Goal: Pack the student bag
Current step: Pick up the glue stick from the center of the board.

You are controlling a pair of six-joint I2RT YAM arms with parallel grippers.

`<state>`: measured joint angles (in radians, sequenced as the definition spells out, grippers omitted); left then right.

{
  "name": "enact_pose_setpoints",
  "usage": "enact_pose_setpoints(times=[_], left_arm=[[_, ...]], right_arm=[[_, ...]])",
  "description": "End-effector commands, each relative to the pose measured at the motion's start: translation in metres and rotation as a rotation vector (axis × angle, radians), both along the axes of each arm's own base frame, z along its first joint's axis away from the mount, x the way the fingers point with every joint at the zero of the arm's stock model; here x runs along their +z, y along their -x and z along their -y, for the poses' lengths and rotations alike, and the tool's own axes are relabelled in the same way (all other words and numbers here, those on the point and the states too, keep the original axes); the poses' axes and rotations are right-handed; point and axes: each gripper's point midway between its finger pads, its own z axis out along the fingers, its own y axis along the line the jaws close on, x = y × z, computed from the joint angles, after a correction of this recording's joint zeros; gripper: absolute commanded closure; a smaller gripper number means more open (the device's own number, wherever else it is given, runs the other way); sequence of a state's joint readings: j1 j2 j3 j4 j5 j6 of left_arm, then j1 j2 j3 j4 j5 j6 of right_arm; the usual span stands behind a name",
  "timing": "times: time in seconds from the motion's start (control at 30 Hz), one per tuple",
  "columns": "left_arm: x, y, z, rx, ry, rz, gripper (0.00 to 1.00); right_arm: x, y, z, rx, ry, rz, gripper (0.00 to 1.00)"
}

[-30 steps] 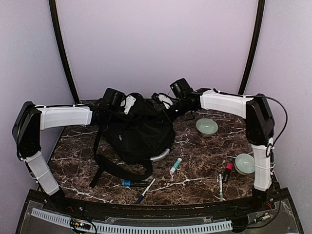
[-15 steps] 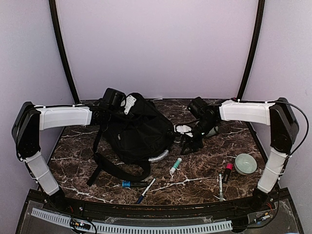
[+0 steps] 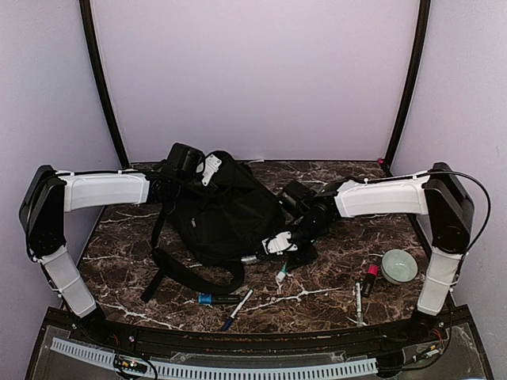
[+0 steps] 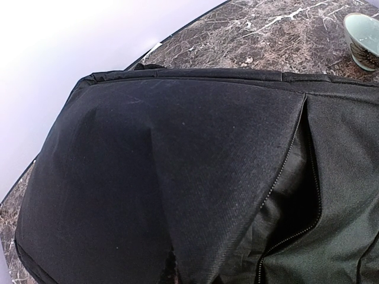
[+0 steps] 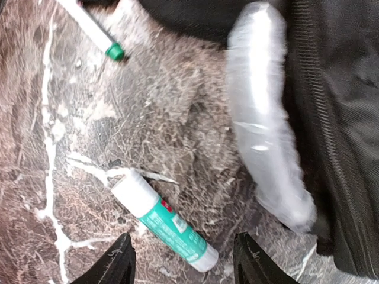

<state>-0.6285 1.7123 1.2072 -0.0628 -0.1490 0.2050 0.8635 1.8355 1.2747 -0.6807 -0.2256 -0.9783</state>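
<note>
Matt woven cloth on student bag [image 4: 148,177]; glossy veined marble table [image 5: 177,118].

Table top [image 3: 341,265]: dark brown marble pattern, white veins, glossy. Back wall [image 3: 253,79]: plain pale lilac, windowless. Side walls same colour, left [image 3: 32,95], right [image 3: 475,95]. Black curved poles rise from far corners of table top, left pole [image 3: 101,79], right pole [image 3: 407,79]. Near edge: black frame [image 3: 261,342], white slotted strip [image 3: 214,370] below. Light soft, even.
</note>
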Motion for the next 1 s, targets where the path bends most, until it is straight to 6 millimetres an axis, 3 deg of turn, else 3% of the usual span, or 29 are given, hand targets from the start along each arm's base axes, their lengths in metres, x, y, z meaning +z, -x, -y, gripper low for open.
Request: enact_pose_setpoints(times=[0.0,0.3,0.57,0.73,0.97], left_arm=[[0.044,0.002,0.011,-0.036,0.083,0.089,1.00],[0.045,0.002,0.011,-0.039,0.085,0.091,1.00],[0.044,0.003,0.012,-0.045,0.087,0.086,1.00],[0.046,0.004,0.012,-0.046,0.092,0.086,1.00],[0.050,0.011,0.021,-0.085,0.152,0.063,1.00]], right_arm=[[-0.023,0.003,0.003,0.065,0.087,0.059,0.45],[-0.041,0.003,0.009,0.066,0.155,0.076,0.55],[-0.041,0.004,0.011,0.056,0.180,0.052,0.77],[-0.020,0.004,0.007,0.056,0.161,0.056,0.86],[0.050,-0.009,-0.019,0.030,0.019,0.116,0.89]])
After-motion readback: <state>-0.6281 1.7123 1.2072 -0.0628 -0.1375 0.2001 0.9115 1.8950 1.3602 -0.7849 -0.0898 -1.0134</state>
